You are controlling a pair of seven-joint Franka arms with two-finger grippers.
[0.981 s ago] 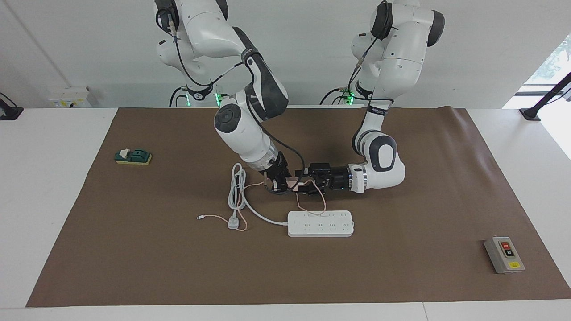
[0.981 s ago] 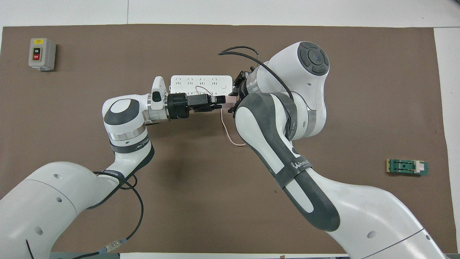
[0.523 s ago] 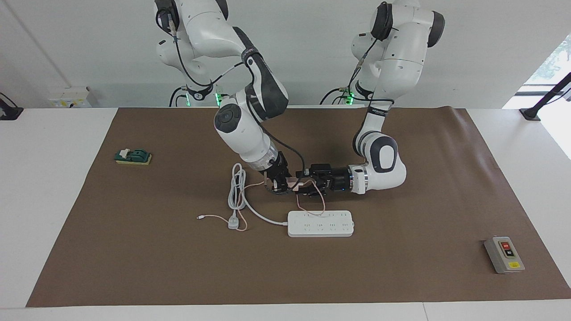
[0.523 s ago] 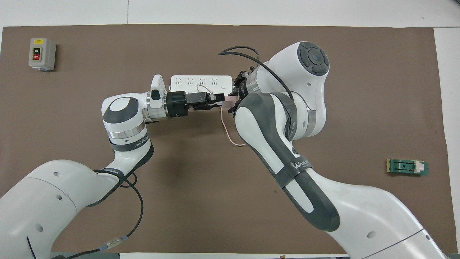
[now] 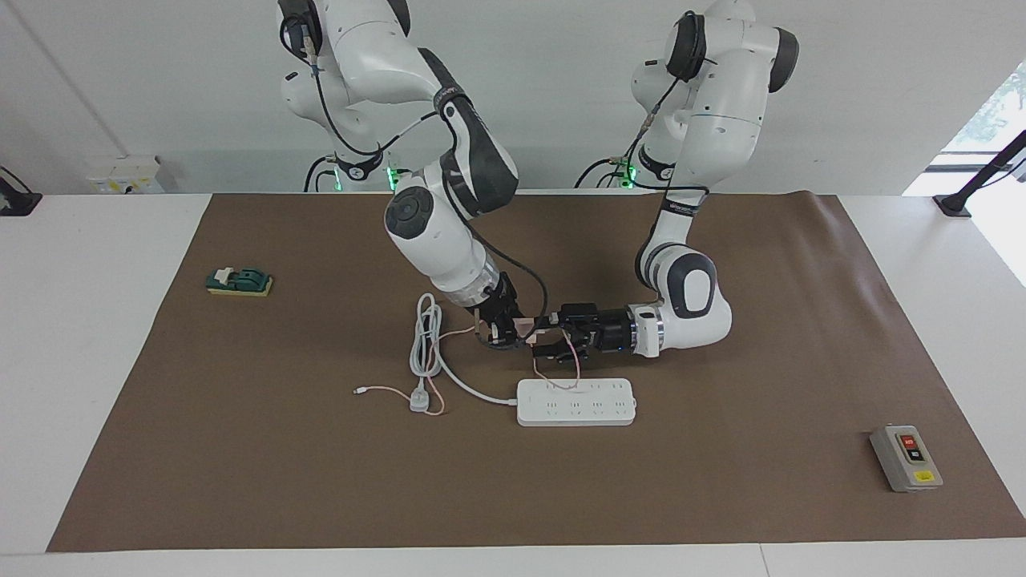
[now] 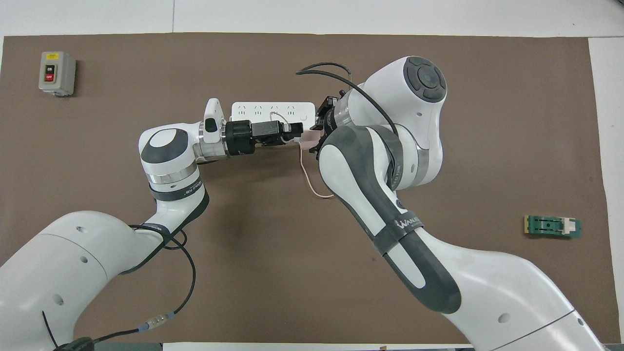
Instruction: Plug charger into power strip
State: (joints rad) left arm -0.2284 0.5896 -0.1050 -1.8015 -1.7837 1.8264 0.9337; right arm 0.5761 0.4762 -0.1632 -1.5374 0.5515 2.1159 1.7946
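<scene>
Charger [image 5: 525, 325]: we see it raised over the mat, pinched by the right gripper [image 5: 506, 330], mostly hidden.
Left gripper [image 5: 553, 340]: meets it from 3 o'clock; we cannot tell its fingers.
Power strip [image 5: 576, 401]: flat at 6 o'clock, partly covered from overhead.

Pale pink charger [image 5: 525, 324], white power strip [image 5: 575, 401], brown mat [image 5: 721, 497], grey switch box [image 5: 906, 457] with red button.

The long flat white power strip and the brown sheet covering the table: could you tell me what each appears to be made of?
The long flat white power strip looks like moulded hard plastic: smooth, evenly white, with rounded corners and crisp socket holes. The brown sheet is probably leatherette or vinyl; it shows a soft sheen, and its corner at the left arm's end lies slightly wavy. Which of the two is unclear.
</scene>
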